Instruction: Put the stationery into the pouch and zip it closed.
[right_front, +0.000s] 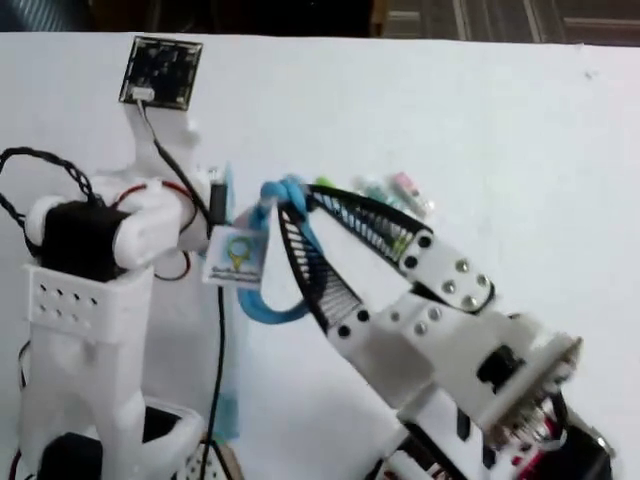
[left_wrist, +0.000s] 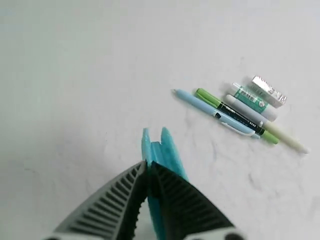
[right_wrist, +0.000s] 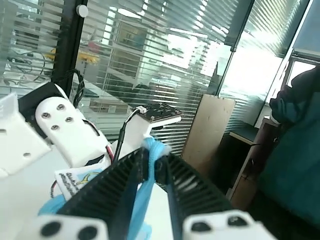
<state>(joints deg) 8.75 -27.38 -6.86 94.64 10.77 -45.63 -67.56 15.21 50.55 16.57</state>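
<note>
The left gripper (left_wrist: 148, 169) is clenching the blue pouch (left_wrist: 167, 150) by one edge, keeping it upright over the table (left_wrist: 75, 60). The right gripper (right_wrist: 152, 157) is pinching the pouch's blue loop (right_front: 268, 308), probably to steady the mouth. The stationery (left_wrist: 240, 112) is lying nearby, not yet packed.

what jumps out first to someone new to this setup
The blue pouch is held between both arms: the left gripper clamps its edge and the right gripper pinches its blue strap. The stationery lies bunched on the white table, outside the pouch.
</note>
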